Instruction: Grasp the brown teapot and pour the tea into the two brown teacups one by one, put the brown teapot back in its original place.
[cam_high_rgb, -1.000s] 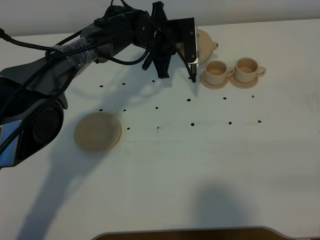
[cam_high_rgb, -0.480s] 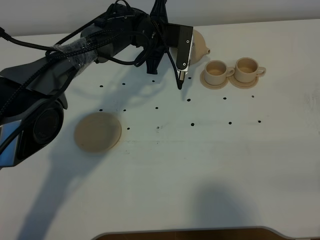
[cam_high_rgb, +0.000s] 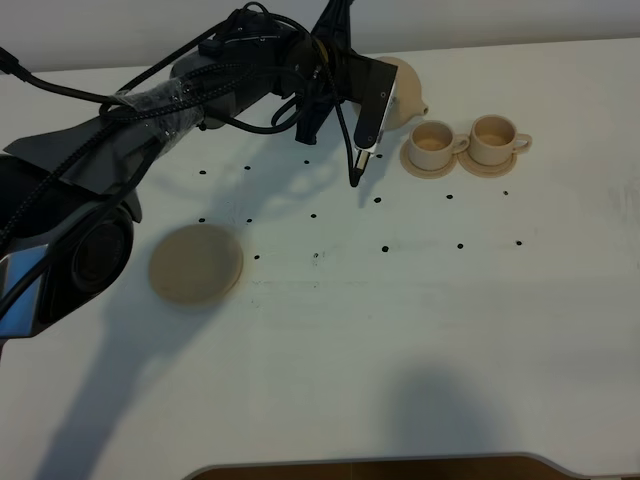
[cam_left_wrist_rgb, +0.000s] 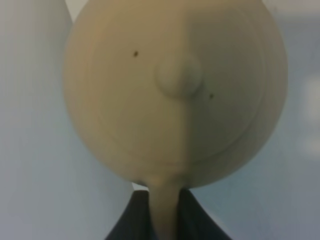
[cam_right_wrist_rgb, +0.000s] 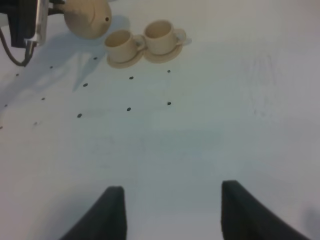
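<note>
At the far edge of the bench (cam_high_rgb: 420, 340), item 1: brown teapot (cam_high_rgb: 405, 80), pale beige, squat and round, carried by the left arm (cam_high_rgb: 180, 95). On the left wrist view I see its lid knob (cam_left_wrist_rgb: 179, 75) facing the camera and its loop handle (cam_left_wrist_rgb: 165, 210) running down between two dark fingers (cam_left_wrist_rgb: 125, 222). Left pincer (cam_left_wrist_rgb: 164, 225): clenched on that handle. Spout (cam_high_rgb: 426, 103) points toward the cups. Whether the pot's base touches the bench I cannot tell.

Item 2: first teacup (cam_high_rgb: 432, 142), just beside the spout, on the right arm's side of the pot.

Item 3: second teacup (cam_high_rgb: 495, 138), next to the first, on the side away from the pot. Both cups stand upright, each on its own small saucer (cam_high_rgb: 428, 170); the two saucers meet. Contents are too small for me to judge.

Item 4: wide saucer (cam_high_rgb: 196, 264), flat, on the left arm's side of the bench, well apart from pot and cups.

Item 5: right pincer (cam_right_wrist_rgb: 172, 215), released, fingers partly open with nothing between them, well apart from the cups.

Item 6: dark dots (cam_high_rgb: 385, 246), in rows across the bench top between wide saucer and cups.
</note>
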